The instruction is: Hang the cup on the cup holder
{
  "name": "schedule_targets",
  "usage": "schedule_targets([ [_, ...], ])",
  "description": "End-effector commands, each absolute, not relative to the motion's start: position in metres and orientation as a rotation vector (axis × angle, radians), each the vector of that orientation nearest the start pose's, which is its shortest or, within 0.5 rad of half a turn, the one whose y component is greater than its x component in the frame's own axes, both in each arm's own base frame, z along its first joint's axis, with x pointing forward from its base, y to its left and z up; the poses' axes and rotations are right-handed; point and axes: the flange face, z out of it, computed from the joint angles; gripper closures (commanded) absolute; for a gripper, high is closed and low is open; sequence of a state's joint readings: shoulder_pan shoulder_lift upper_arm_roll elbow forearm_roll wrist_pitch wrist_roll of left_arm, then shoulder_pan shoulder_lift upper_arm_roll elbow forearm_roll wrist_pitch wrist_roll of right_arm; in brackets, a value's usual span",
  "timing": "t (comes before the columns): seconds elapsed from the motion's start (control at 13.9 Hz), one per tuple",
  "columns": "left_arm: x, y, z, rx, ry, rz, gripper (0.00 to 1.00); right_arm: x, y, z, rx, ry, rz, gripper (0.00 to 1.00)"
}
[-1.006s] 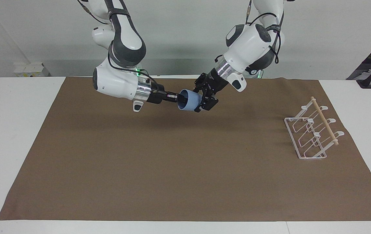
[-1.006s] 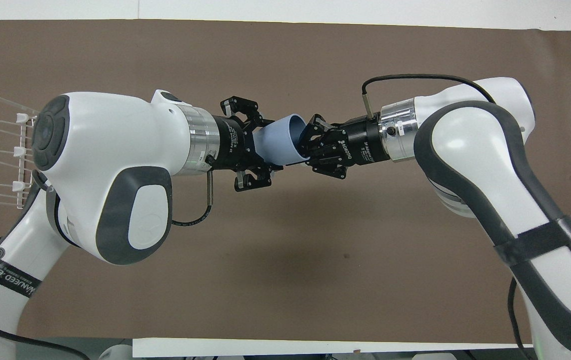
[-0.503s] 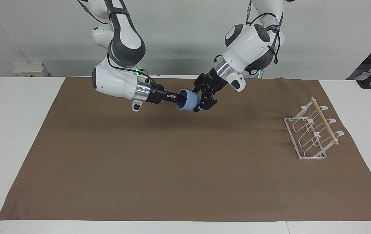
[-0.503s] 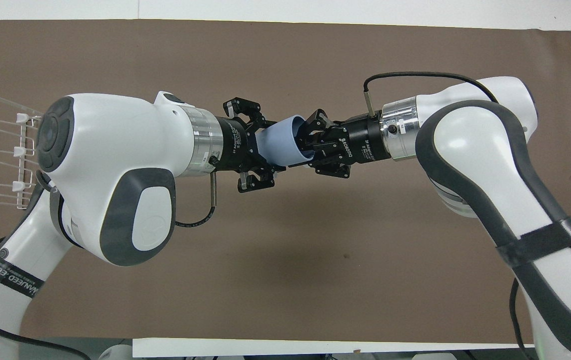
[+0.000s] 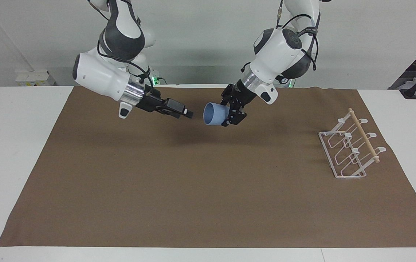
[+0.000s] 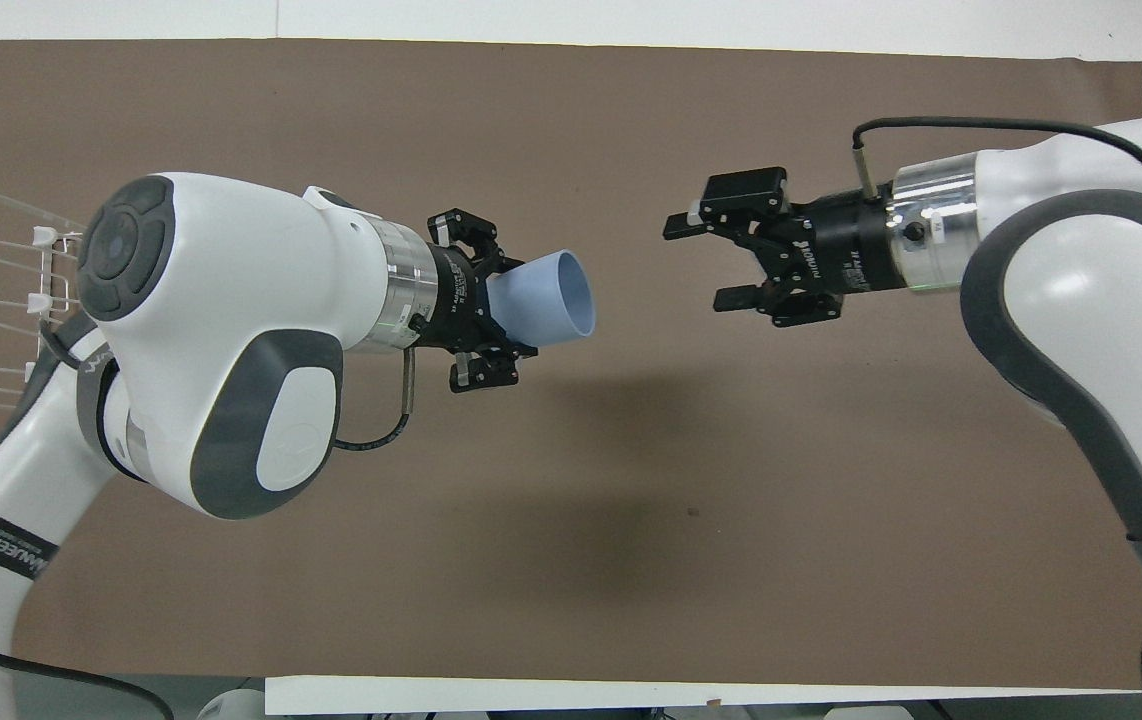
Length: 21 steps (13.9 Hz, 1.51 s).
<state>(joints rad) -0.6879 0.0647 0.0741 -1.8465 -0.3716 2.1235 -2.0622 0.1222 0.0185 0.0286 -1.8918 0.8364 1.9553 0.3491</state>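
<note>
Left end effector (image 5: 232,117) grips the light-blue tumbler (image 5: 214,114), base hidden; right end effector (image 6: 703,252) gapes (empty) over brown mat (image 5: 193,189).

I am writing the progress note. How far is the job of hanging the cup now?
Done: the left tool alone holds the cup, on its side in the air above the brown mat; the right tool is open and apart from it. In hand: carrying. Left: the cup holder, at the left arm's end, holds nothing.
</note>
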Motion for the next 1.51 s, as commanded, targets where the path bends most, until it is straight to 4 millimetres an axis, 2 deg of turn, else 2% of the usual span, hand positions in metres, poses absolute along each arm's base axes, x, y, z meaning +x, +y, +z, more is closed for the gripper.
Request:
schedule_targets([
  [0.0, 0.489, -0.33, 0.506, 2.107, 2.154, -0.189, 0.67, 0.558, 0.099, 0.521, -2.488, 0.512, 0.084, 0.01],
  [0.14, 0.495, -0.298, 0.499, 2.26, 2.206, 0.074, 0.67, 0.56, 0.065, 0.532, -2.614, 0.514, 0.007, 0.01],
  [0.29, 0.511, -0.257, 0.501, 2.347, 2.222, 0.412, 0.67, 0.564, 0.037, 0.56, -2.826, 0.464, -0.071, 0.01],
  [0.43, 0.531, -0.221, 0.506, 2.354, 2.222, 0.671, 0.67, 0.559, -0.001, 0.583, -2.973, 0.46, -0.043, 0.01],
  [0.57, 0.547, -0.182, 0.503, 2.4, 2.212, 0.922, 0.67, 0.549, -0.03, 0.607, -3.099, 0.341, 0.004, 0.01],
  [0.65, 0.555, -0.167, 0.502, 2.433, 2.19, 1.041, 0.67, 0.543, -0.043, 0.625, -3.139, 0.312, 0.026, 0.01],
  [0.79, 0.569, -0.139, 0.492, 2.471, 2.161, 1.274, 0.67, 0.531, -0.05, 0.673, -3.156, 0.261, 0.049, 0.01],
  [0.93, 0.581, -0.129, 0.48, 2.536, 2.071, 1.505, 0.67, 0.535, -0.051, 0.67, -3.204, 0.221, 0.115, 0.01],
  [1.08, 0.584, -0.125, 0.476, 2.571, 1.989, 1.654, 0.67, 0.53, -0.049, 0.666, -3.226, 0.213, 0.188, 0.01],
  [1.29, 0.585, -0.121, 0.461, 2.658, 1.832, 1.811, 0.67, 0.528, -0.052, 0.663, -3.222, 0.163, 0.223, 0.01],
  [1.44, 0.588, -0.113, 0.441, 2.707, 1.817, 1.812, 0.67, 0.527, -0.052, 0.662, -3.217, 0.161, 0.23, 0.01],
])
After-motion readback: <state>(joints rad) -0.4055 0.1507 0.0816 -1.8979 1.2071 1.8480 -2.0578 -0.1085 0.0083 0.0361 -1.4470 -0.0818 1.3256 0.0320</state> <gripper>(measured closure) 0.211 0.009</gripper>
